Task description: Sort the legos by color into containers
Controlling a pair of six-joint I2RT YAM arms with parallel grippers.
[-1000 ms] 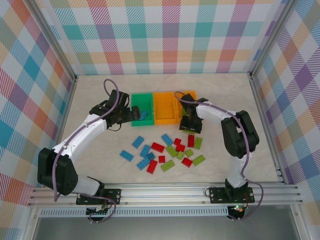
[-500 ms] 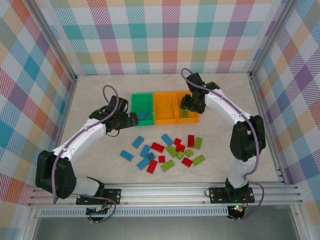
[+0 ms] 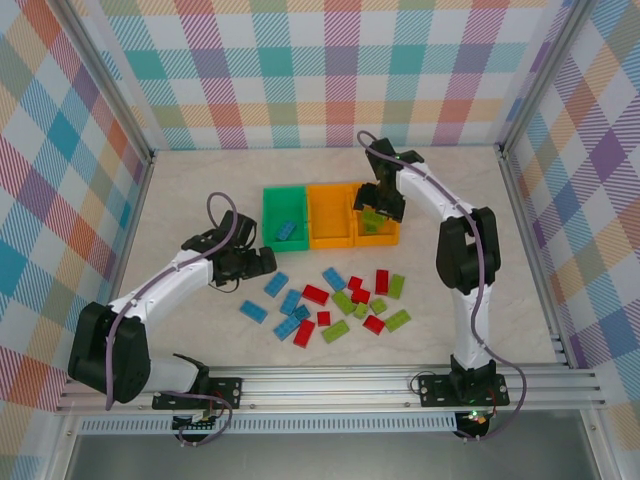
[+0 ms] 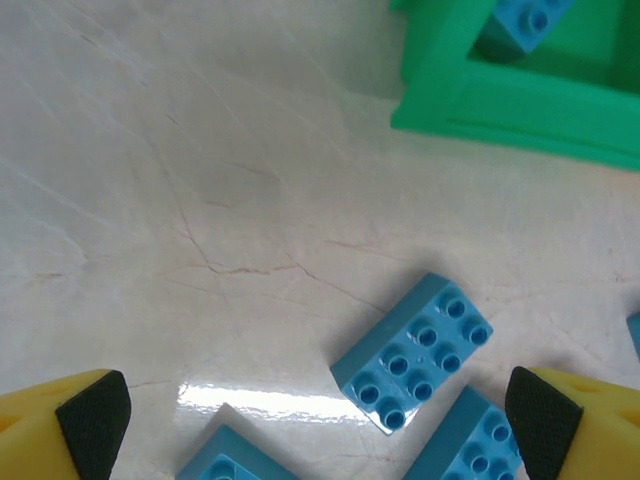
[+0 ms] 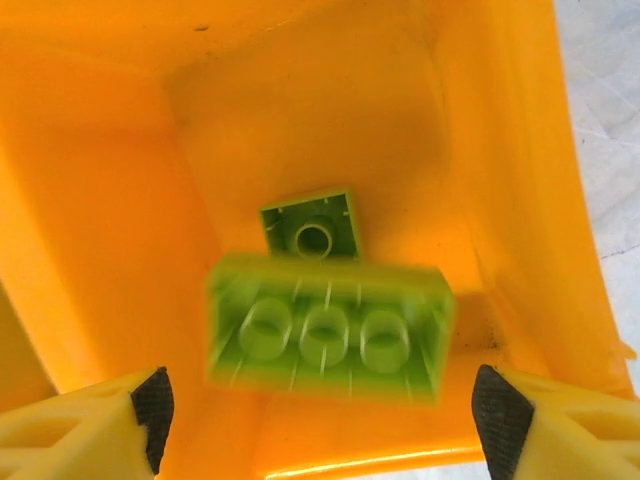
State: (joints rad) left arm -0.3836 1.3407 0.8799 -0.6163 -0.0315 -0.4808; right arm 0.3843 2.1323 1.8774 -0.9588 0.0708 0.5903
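The lime brick (image 5: pixel 328 335) hangs blurred inside the orange bin (image 5: pixel 520 150) farthest from the green bin (image 3: pixel 283 220). It touches neither finger, so I judge it is dropping. My right hand (image 5: pixel 322 410) stands apart and empty above it. A smaller lime brick (image 5: pixel 312 230) lies upside down underneath, and a bounce off it could tip the big one against the wall. My left hand (image 4: pixel 318 422) is also apart, empty, low over the surface (image 4: pixel 200 200) just in front of the green bin. The blue brick (image 4: pixel 412 350) sits off-centre toward one finger with neighbours crowding it, so closing here might nudge it or catch two. Those neighbours are cut off at the frame edge. From above, my right arm hides only part of that orange bin.
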